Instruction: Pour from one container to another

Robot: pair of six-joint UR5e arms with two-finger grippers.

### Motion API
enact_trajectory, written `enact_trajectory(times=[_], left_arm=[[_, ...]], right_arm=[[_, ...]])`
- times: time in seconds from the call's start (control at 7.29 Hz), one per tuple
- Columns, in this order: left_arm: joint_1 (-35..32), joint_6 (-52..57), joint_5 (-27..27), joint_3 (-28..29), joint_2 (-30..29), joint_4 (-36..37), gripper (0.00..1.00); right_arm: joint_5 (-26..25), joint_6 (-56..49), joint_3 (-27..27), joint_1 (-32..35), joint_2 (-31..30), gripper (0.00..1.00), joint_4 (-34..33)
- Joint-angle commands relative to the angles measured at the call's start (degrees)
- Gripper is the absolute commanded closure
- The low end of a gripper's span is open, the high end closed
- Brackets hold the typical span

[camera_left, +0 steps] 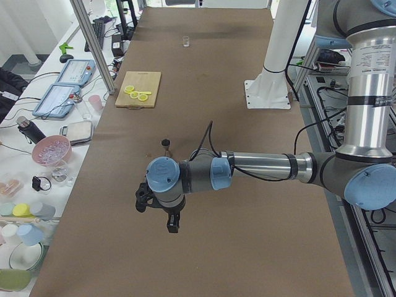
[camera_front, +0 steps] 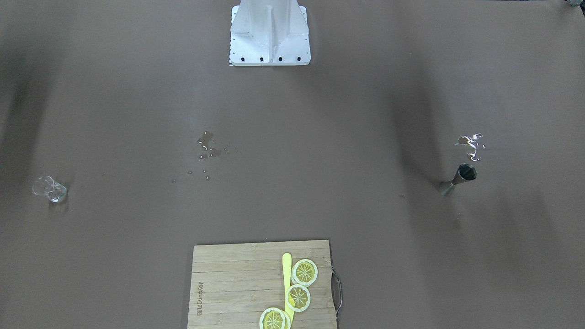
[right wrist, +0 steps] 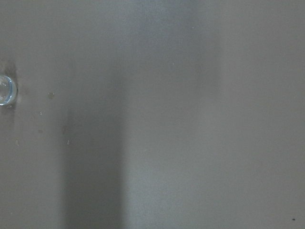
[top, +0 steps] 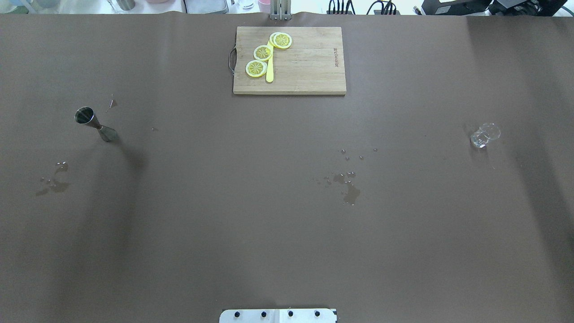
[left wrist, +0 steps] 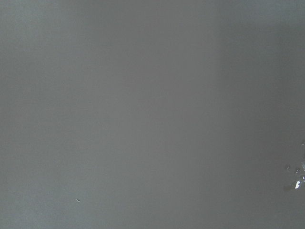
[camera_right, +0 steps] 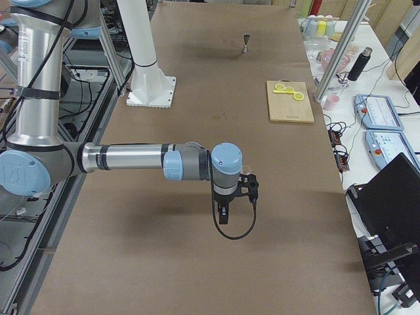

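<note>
The steel jigger [camera_front: 458, 179] [top: 95, 124] stands upright on the brown table, on my left side, and shows small in the side views [camera_left: 166, 144] [camera_right: 246, 42]. The clear glass [camera_front: 50, 189] [top: 484, 135] [camera_left: 185, 41] stands upright far off on my right side, and its rim peeks in at the left edge of the right wrist view [right wrist: 5, 89]. My left gripper [camera_left: 142, 203] hangs above the table near the jigger. My right gripper [camera_right: 249, 190] hovers near the glass. Both show only in the side views, so I cannot tell whether they are open or shut.
A wooden cutting board [top: 309, 67] with lemon slices [top: 263, 53] and a yellow knife [top: 269, 72] lies at the table's far middle. Wet spills mark the cloth near the centre [top: 350, 190] and beside the jigger [top: 56, 181]. The robot base [camera_front: 269, 34] stands at my edge.
</note>
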Motion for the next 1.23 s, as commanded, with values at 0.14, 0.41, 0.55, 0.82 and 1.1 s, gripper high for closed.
enact_trajectory(times=[0.14,0.41,0.55,0.82,1.1], left_arm=[[0.07,-0.11,-0.09,0.18,0.17,-2.28,0.02],[-0.02,-0.11,-0.09,0.18,0.26,-2.28,0.02],[0.07,-0.11,-0.09,0.26,0.43,-2.28,0.02],[-0.02,-0.11,-0.09,0.18,0.44,-2.37,0.02],[0.07,-0.11,-0.09,0.18,0.44,-2.37,0.02]], right_arm=[[-0.04,0.01,0.0,0.0,0.0,0.0,0.0],[-0.04,0.01,0.0,0.0,-0.09,0.0,0.0],[-0.04,0.01,0.0,0.0,-0.09,0.0,0.0],[-0.04,-0.08,0.0,0.0,-0.09,0.0,0.0],[0.05,0.01,0.09,0.0,0.0,0.0,0.0]])
